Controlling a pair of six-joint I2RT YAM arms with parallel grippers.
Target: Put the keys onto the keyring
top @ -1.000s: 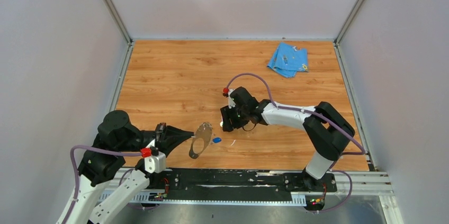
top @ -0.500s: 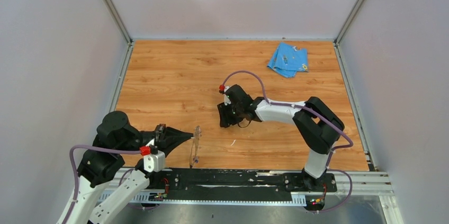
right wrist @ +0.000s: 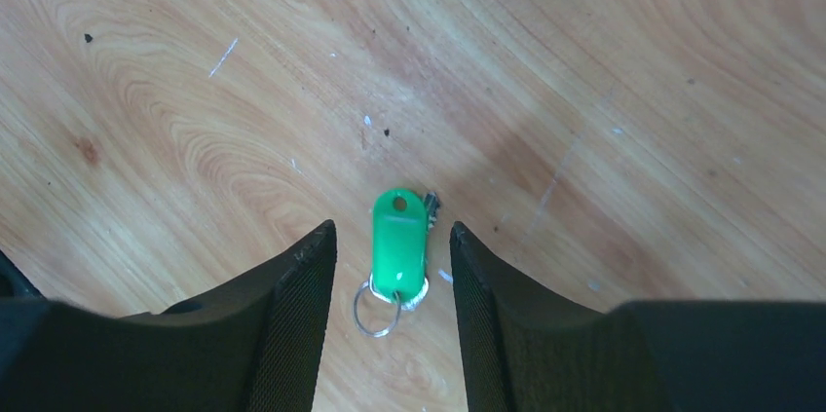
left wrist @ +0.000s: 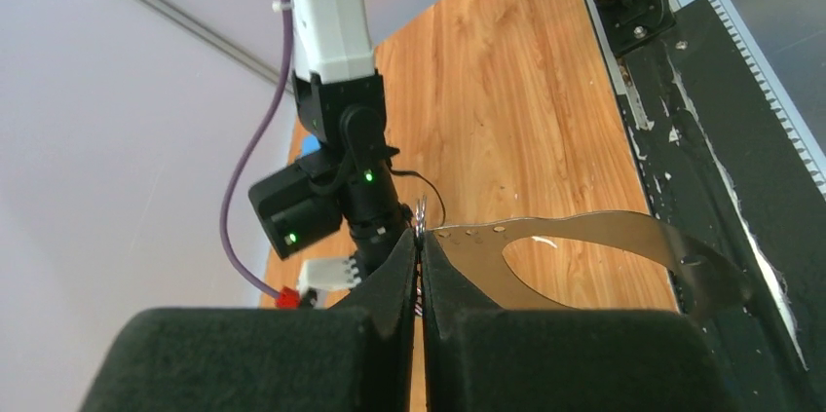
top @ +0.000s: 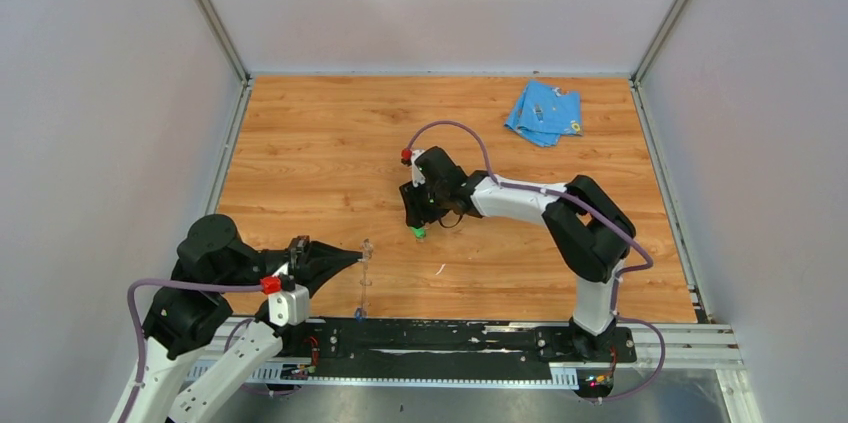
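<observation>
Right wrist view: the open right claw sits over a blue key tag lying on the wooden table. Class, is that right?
No. The key tag is green, not blue. The right wrist view shows it lying on the wooden table under the open right claw.

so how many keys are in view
2. The green key lies on the table between the fingers of the right pincer; a tiny blue key seems to hang at the keyring's near end, barely visible.
</observation>
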